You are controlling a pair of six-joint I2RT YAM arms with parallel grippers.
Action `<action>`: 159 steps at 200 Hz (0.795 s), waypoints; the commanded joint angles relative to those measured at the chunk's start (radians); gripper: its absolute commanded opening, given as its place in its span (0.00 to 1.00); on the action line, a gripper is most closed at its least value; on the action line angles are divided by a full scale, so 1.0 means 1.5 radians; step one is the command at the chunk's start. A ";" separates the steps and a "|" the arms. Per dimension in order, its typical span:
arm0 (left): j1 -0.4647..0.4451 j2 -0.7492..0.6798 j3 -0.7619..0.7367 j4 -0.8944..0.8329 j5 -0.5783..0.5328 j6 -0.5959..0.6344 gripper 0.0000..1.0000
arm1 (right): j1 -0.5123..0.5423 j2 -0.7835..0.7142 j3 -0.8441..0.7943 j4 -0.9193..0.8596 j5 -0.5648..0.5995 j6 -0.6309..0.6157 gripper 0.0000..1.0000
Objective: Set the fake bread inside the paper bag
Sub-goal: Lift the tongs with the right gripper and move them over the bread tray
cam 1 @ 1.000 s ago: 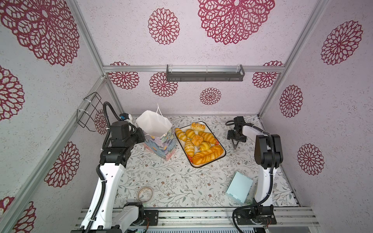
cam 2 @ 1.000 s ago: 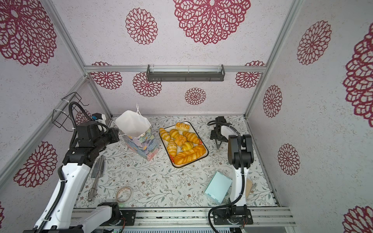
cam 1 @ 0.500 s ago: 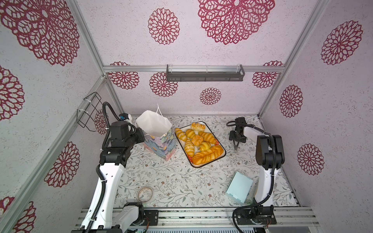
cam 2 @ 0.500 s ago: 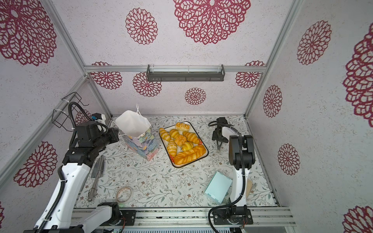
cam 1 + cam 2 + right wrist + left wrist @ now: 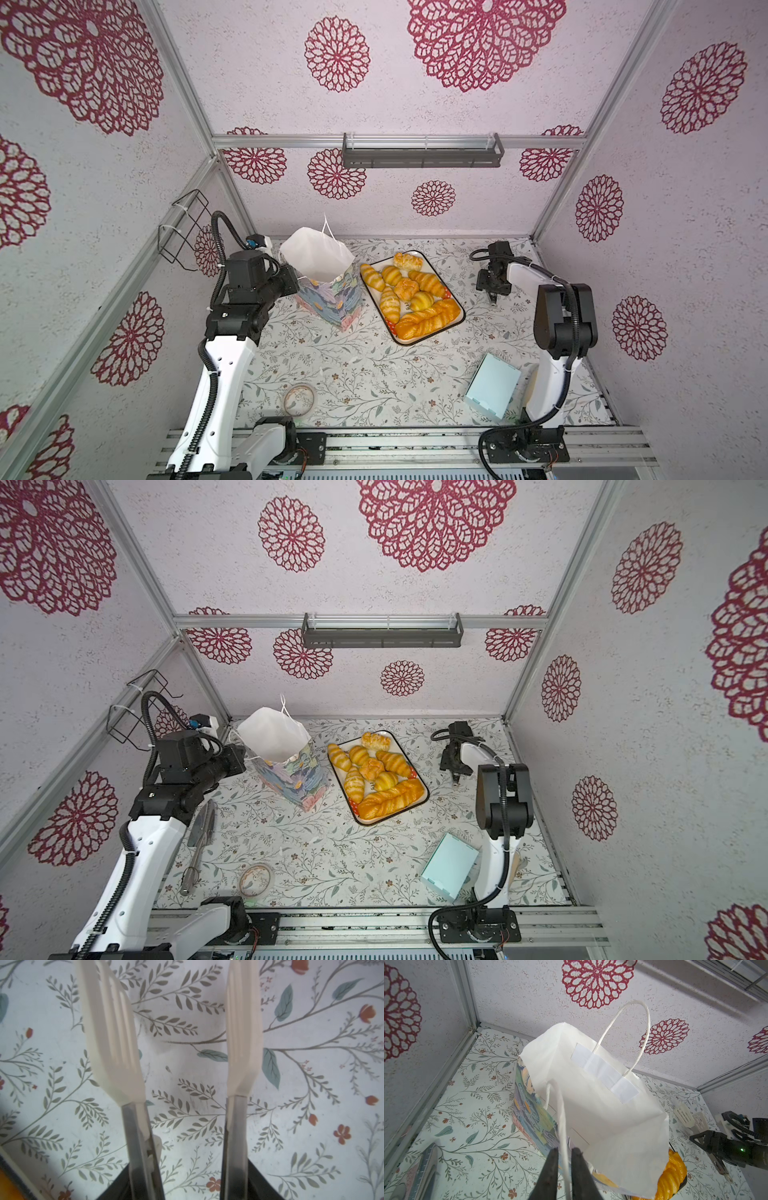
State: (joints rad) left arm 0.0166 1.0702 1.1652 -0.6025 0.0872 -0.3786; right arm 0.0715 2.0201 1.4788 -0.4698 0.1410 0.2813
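Note:
The paper bag (image 5: 328, 286) (image 5: 291, 766) stands open at the back left, white inside (image 5: 591, 1105), flowers outside. My left gripper (image 5: 564, 1150) is shut on its near string handle (image 5: 560, 1105), and in a top view it (image 5: 293, 278) sits at the bag's left rim. The fake bread (image 5: 409, 291) (image 5: 374, 771), croissants, buns and a braided loaf (image 5: 672, 1169), fills a white tray (image 5: 428, 338) right of the bag. Right of the tray, low over the table, my right gripper (image 5: 492, 297) (image 5: 189, 1167) is shut on white-tipped tongs (image 5: 112, 1043) (image 5: 689, 1118). Their tips stand apart and hold nothing.
A pale blue flat box (image 5: 492, 390) lies at the front right by the right arm's base. A tape roll (image 5: 299, 399) sits front left, and metal utensils (image 5: 199, 833) lie beside the left arm. A wire basket (image 5: 183, 228) hangs on the left wall.
My right gripper has closed in on the tongs' arms and shifted slightly to the right. The left arm and the bag have not moved.

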 commanded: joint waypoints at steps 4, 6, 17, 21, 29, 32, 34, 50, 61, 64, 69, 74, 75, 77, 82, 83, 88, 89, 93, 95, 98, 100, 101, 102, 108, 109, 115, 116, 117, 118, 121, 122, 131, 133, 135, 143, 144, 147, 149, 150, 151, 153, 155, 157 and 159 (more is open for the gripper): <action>0.006 -0.014 -0.006 0.019 0.003 -0.007 0.16 | -0.002 -0.061 -0.012 0.006 -0.002 0.016 0.59; 0.006 -0.015 -0.006 0.019 0.004 -0.007 0.16 | -0.002 -0.063 -0.015 0.008 -0.002 0.017 0.59; 0.007 -0.014 -0.006 0.020 0.004 -0.008 0.16 | -0.001 -0.073 -0.025 0.011 -0.002 0.017 0.58; 0.007 -0.014 -0.006 0.020 0.004 -0.008 0.16 | -0.001 -0.076 -0.026 0.011 -0.001 0.017 0.58; 0.008 -0.014 -0.006 0.021 0.006 -0.009 0.16 | -0.001 -0.080 -0.029 0.009 0.001 0.017 0.57; 0.008 -0.013 -0.006 0.021 0.006 -0.009 0.16 | -0.001 -0.081 -0.031 0.009 0.002 0.016 0.56; 0.008 -0.014 -0.006 0.021 0.007 -0.009 0.16 | -0.001 -0.083 -0.031 0.009 0.003 0.017 0.56; 0.009 -0.013 -0.006 0.022 0.008 -0.010 0.16 | -0.002 -0.093 -0.037 0.007 0.004 0.018 0.53; 0.010 -0.012 -0.006 0.022 0.007 -0.010 0.16 | 0.001 -0.100 -0.042 0.005 0.006 0.020 0.49; 0.010 -0.012 -0.006 0.022 0.006 -0.010 0.16 | 0.002 -0.102 -0.043 0.004 0.008 0.021 0.48; 0.010 -0.012 -0.006 0.022 0.005 -0.010 0.16 | 0.004 -0.105 -0.043 -0.001 0.012 0.021 0.47; 0.010 -0.012 -0.006 0.021 0.005 -0.010 0.16 | 0.008 -0.107 -0.043 -0.005 0.016 0.020 0.47; 0.010 -0.012 -0.006 0.022 0.005 -0.010 0.16 | 0.008 -0.108 -0.044 -0.006 0.017 0.021 0.47; 0.010 -0.012 -0.006 0.022 0.004 -0.010 0.16 | 0.010 -0.110 -0.044 -0.008 0.020 0.019 0.47; 0.010 -0.011 -0.006 0.021 0.003 -0.009 0.16 | 0.015 -0.113 -0.044 -0.010 0.025 0.019 0.47; 0.010 -0.011 -0.006 0.021 0.004 -0.009 0.16 | 0.016 -0.114 -0.045 -0.011 0.026 0.019 0.47; 0.010 -0.012 -0.006 0.021 0.002 -0.009 0.15 | 0.020 -0.120 -0.046 -0.014 0.030 0.018 0.47; 0.010 -0.012 -0.006 0.022 0.003 -0.009 0.15 | 0.021 -0.121 -0.046 -0.014 0.030 0.018 0.47; 0.011 -0.011 -0.006 0.022 0.003 -0.009 0.16 | 0.025 -0.126 -0.048 -0.017 0.031 0.018 0.47; 0.011 -0.011 -0.006 0.021 0.002 -0.009 0.16 | 0.026 -0.128 -0.048 -0.017 0.032 0.018 0.47; 0.011 -0.012 -0.006 0.022 0.001 -0.009 0.15 | 0.030 -0.132 -0.049 -0.019 0.032 0.018 0.47; 0.011 -0.011 -0.006 0.022 0.001 -0.009 0.16 | 0.031 -0.136 -0.050 -0.020 0.031 0.018 0.47; 0.011 -0.012 -0.006 0.021 0.000 -0.009 0.16 | 0.032 -0.137 -0.050 -0.020 0.031 0.017 0.47; 0.011 -0.012 -0.006 0.022 0.000 -0.009 0.15 | 0.033 -0.138 -0.051 -0.021 0.031 0.018 0.47; 0.011 -0.012 -0.006 0.022 0.000 -0.009 0.16 | 0.038 -0.148 -0.053 -0.022 0.031 0.018 0.47; 0.011 -0.012 -0.006 0.022 0.000 -0.009 0.16 | 0.038 -0.150 -0.053 -0.023 0.031 0.018 0.47; 0.012 -0.010 -0.006 0.022 -0.001 -0.008 0.15 | 0.044 -0.160 -0.057 -0.025 0.033 0.018 0.47; 0.012 -0.011 -0.006 0.021 -0.001 -0.009 0.15 | 0.044 -0.162 -0.058 -0.026 0.032 0.018 0.47; 0.012 -0.011 -0.006 0.021 -0.001 -0.009 0.15 | 0.045 -0.163 -0.057 -0.027 0.032 0.018 0.47; 0.012 -0.010 -0.006 0.021 -0.001 -0.009 0.15 | 0.046 -0.165 -0.057 -0.027 0.032 0.018 0.47; 0.012 -0.011 -0.006 0.021 -0.001 -0.008 0.15 | 0.049 -0.169 -0.059 -0.030 0.031 0.018 0.47; 0.012 -0.011 -0.006 0.021 -0.001 -0.009 0.15 | 0.050 -0.171 -0.059 -0.031 0.031 0.018 0.47; 0.013 -0.010 -0.007 0.022 -0.001 -0.009 0.15 | 0.057 -0.187 -0.061 -0.038 0.031 0.018 0.47; 0.013 -0.009 -0.006 0.021 0.000 -0.009 0.15 | 0.058 -0.191 -0.062 -0.039 0.031 0.018 0.47; 0.013 -0.009 -0.006 0.022 -0.001 -0.009 0.15 | 0.060 -0.194 -0.064 -0.040 0.032 0.018 0.47; 0.013 -0.009 -0.006 0.021 0.000 -0.009 0.15 | 0.066 -0.209 -0.066 -0.048 0.030 0.018 0.47; 0.013 -0.008 -0.006 0.020 0.000 -0.009 0.15 | 0.067 -0.211 -0.066 -0.049 0.030 0.019 0.47; 0.013 -0.008 -0.006 0.021 0.001 -0.009 0.15 | 0.069 -0.216 -0.068 -0.052 0.027 0.019 0.47; 0.013 -0.008 -0.006 0.020 0.000 -0.008 0.15 | 0.071 -0.220 -0.068 -0.054 0.027 0.018 0.47; 0.013 -0.008 -0.006 0.021 0.000 -0.009 0.15 | 0.072 -0.222 -0.068 -0.055 0.027 0.018 0.47; 0.013 -0.008 -0.006 0.021 0.001 -0.009 0.15 | 0.072 -0.223 -0.069 -0.057 0.026 0.018 0.47; 0.013 -0.008 -0.006 0.021 0.001 -0.009 0.15 | 0.074 -0.228 -0.070 -0.058 0.025 0.018 0.47; 0.013 -0.007 -0.006 0.021 0.001 -0.009 0.15 | 0.076 -0.231 -0.071 -0.060 0.024 0.018 0.47; 0.013 -0.007 -0.006 0.021 0.001 -0.009 0.15 | 0.077 -0.235 -0.072 -0.062 0.022 0.018 0.47; 0.013 -0.007 -0.006 0.021 0.001 -0.009 0.15 | 0.079 -0.239 -0.072 -0.064 0.022 0.018 0.47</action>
State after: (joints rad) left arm 0.0292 1.0641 1.1641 -0.5957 0.0921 -0.3893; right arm 0.1646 1.7664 1.3678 -0.5236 0.1608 0.2924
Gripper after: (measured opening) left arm 0.153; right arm 0.474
